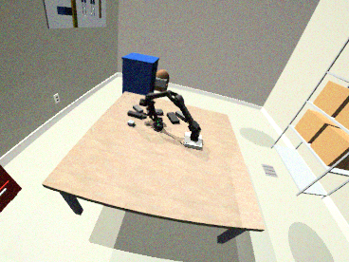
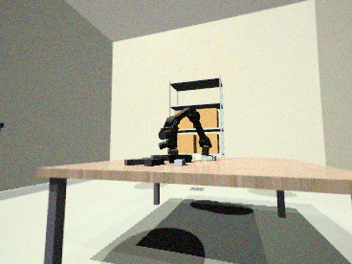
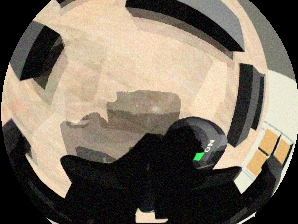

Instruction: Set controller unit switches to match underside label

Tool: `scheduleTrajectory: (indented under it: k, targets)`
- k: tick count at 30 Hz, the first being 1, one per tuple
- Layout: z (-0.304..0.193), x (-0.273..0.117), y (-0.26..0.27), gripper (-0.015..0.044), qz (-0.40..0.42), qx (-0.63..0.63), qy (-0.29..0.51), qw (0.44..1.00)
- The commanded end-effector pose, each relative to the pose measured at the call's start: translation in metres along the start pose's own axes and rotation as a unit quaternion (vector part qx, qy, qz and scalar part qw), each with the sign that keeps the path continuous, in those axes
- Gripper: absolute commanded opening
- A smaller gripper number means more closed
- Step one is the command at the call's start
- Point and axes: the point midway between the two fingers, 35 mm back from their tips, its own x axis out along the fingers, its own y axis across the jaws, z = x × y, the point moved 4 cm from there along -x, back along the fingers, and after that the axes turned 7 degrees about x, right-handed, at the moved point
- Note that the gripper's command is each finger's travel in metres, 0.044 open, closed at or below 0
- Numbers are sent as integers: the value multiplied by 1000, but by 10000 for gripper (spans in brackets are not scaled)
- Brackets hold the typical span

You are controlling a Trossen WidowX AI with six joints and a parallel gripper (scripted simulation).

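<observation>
My gripper (image 3: 149,137) (image 1: 158,127) is shut, with nothing seen between its fingers. It points down low over the bench (image 1: 142,176), among dark modules. In the wrist view, a rounded dark part (image 3: 196,135) with a green patch and white lettering shows just right of the fingers; I cannot tell what it belongs to. Dark blocks stand around: a long one (image 3: 185,20) at the top, one (image 3: 39,50) at the left and one (image 3: 244,105) at the right. No row of six switches or label is readable, so I cannot tell which block is the controller unit.
A small light grey box (image 1: 131,123) (image 2: 180,163) stands near the dark modules. Another dark module (image 1: 173,118) lies between the gripper and the arm's upper links. The arm's white base (image 1: 193,146) stands on the bench, with a thin cable running from it toward the gripper.
</observation>
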Motion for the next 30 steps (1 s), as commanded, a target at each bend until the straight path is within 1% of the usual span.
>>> scheduleTrajectory:
  k: [1, 30]
  targets:
    - [0, 4, -8, 0, -9, -1, 3, 1000]
    - [-4, 11, -33, 0, -10, -1, 3, 1000]
